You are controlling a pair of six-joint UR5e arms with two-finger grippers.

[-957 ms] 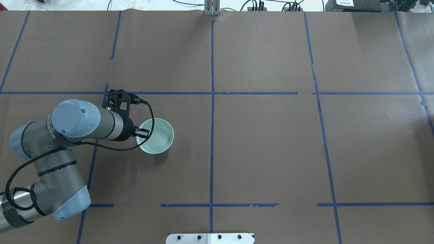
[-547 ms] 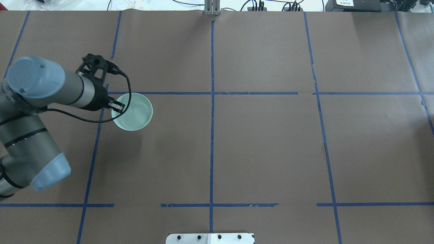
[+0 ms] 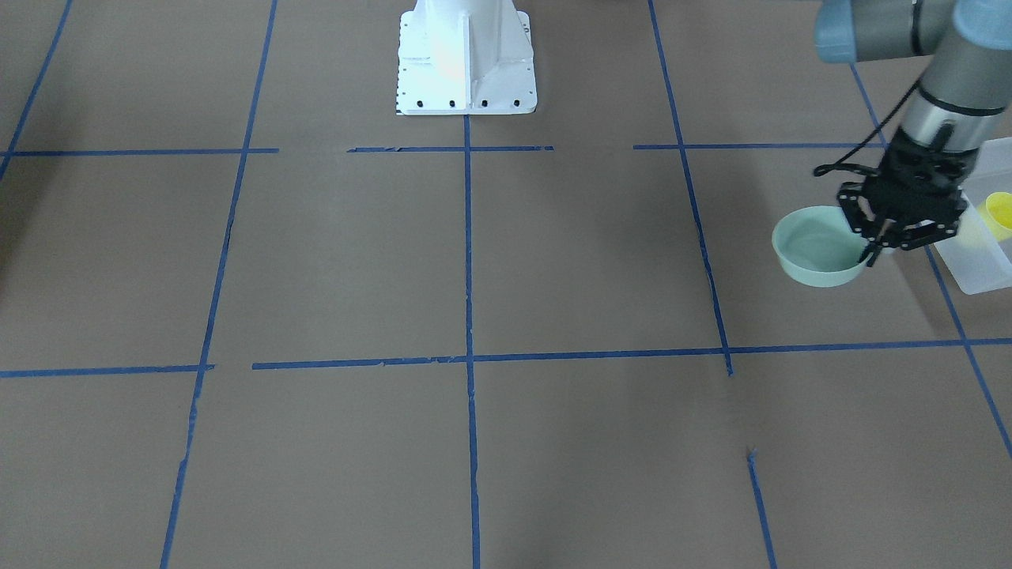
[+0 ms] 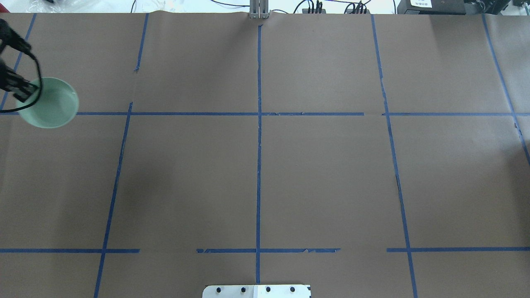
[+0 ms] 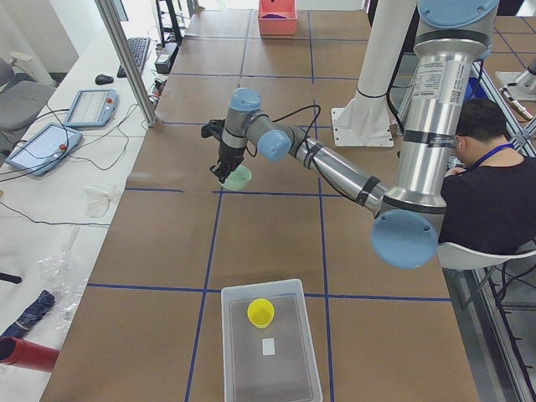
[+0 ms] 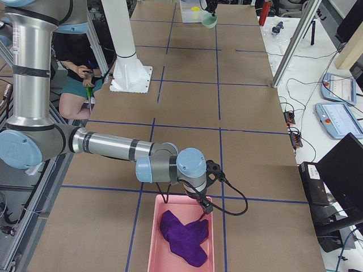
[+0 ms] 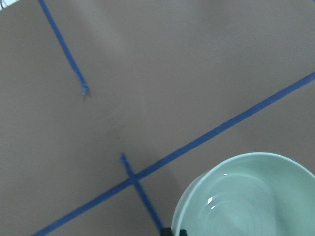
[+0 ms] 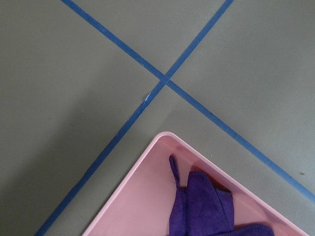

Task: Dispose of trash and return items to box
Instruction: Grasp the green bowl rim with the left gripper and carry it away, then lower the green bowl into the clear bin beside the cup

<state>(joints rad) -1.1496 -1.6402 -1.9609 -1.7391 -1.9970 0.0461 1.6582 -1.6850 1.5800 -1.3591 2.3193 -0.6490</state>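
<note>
Mint bowl hangs rim-pinched in our left tool, mouth up & seemingly off the tabletop (a rim grip keeps it level for dropping in). Box w/ yellow cup inside lies just right of the tool in the front view, opp. the bowl. Right tool, over pink tray w/ purple cloth: can't tell if open.

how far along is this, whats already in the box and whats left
Done: the yellow cup already sits inside the box, and a purple cloth lies in the pink tray. In hand: the left gripper grips the mint bowl by its rim, beside the box but not yet over it. Left: carry the bowl over the box wall and release it inside.
</note>
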